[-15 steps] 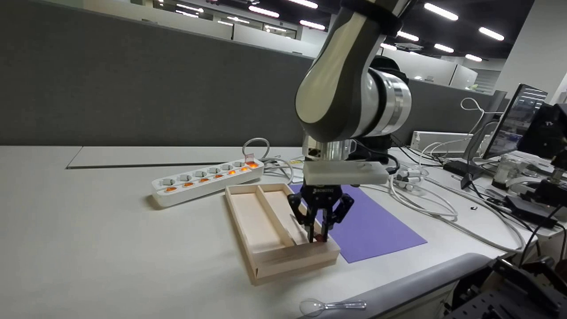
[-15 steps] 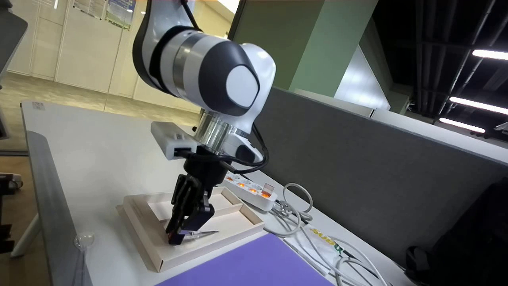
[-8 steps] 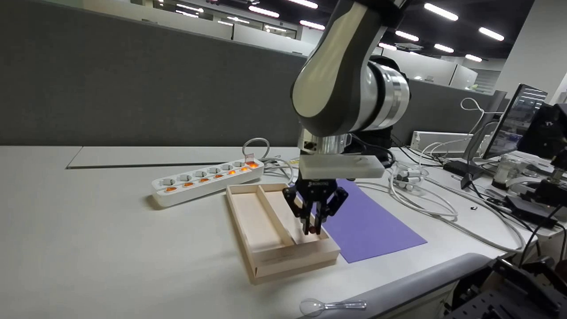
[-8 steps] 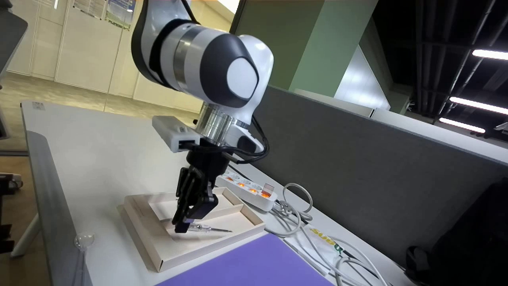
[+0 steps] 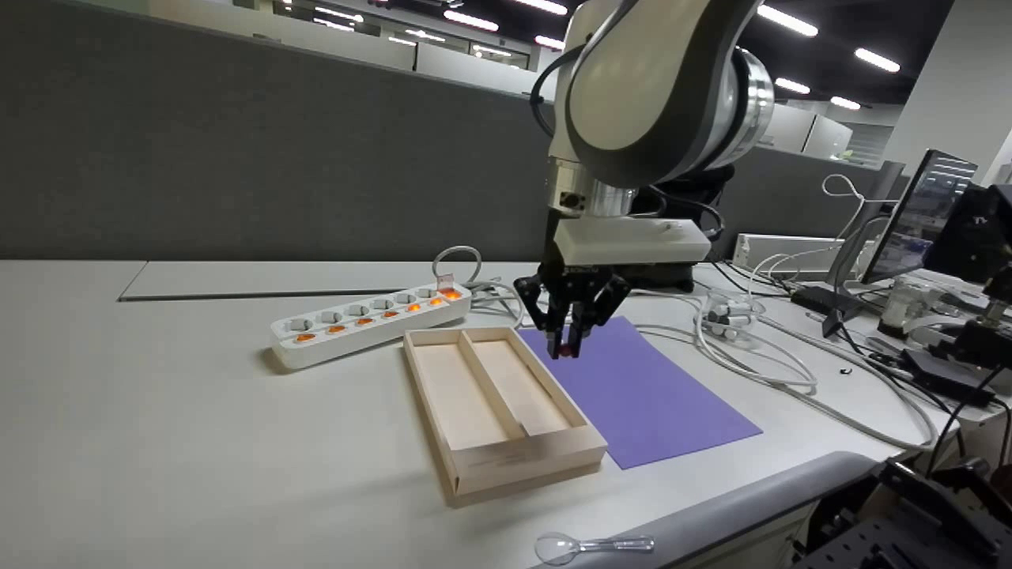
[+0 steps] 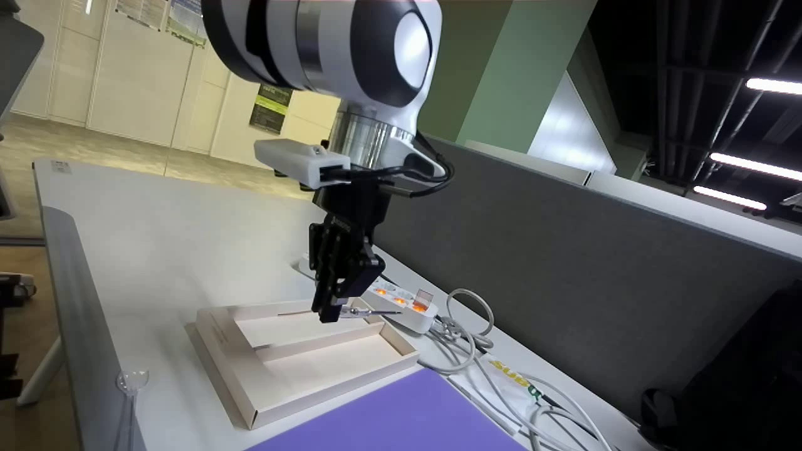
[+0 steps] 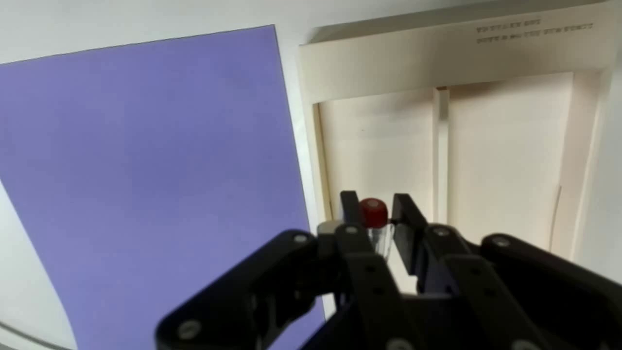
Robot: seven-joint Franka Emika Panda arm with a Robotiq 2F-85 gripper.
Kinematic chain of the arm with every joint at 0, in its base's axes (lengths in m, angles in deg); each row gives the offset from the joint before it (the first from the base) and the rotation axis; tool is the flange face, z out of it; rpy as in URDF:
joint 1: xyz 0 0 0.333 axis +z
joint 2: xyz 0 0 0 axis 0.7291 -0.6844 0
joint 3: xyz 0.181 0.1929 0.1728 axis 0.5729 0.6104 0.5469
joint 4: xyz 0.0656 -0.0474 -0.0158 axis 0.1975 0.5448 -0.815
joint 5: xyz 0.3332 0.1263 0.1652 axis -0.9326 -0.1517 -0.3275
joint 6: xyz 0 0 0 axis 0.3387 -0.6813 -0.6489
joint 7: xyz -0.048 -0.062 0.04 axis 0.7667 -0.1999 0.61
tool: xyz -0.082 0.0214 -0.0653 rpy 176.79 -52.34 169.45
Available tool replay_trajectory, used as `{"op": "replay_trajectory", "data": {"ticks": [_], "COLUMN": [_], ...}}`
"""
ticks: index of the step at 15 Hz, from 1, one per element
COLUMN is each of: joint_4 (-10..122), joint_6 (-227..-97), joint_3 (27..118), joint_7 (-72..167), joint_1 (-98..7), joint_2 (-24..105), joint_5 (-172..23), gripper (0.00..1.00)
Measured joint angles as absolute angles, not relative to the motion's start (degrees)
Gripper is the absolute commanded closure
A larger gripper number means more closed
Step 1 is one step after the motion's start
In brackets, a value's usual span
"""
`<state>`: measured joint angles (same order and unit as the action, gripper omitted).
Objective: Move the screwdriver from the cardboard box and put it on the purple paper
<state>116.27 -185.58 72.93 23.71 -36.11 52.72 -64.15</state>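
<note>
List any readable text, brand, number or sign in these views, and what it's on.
"SUB": white packet in an exterior view; green lettering after it unclear.
"TY", apparently: black device at the right of an exterior view.
Too small or blurred: marking on the hand, two lines on the cardboard box, wall posters, desk sticker.

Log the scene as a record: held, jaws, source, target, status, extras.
held: screwdriver, clear handle with a red end, thin shaft
jaws: closed on the handle, in the air
source: cardboard box on the table, two compartments, lengthwise divider
target: purple paper, flat beside the box
status: screwdriver out of the box, not yet on the paper
extras: white power strip with orange switches near the box; clear spoon near the table's edge
</note>
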Motion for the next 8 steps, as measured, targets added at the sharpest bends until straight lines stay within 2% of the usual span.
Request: {"op": "replay_trajectory", "data": {"ticks": [8], "joint_4": [122.32], "joint_6": [-186.35], "joint_3": [72.48], "joint_7": [28.27], "joint_1": [-46.07], "joint_2": [56.84], "joint_5": [-65.73], "gripper": [0.95]}}
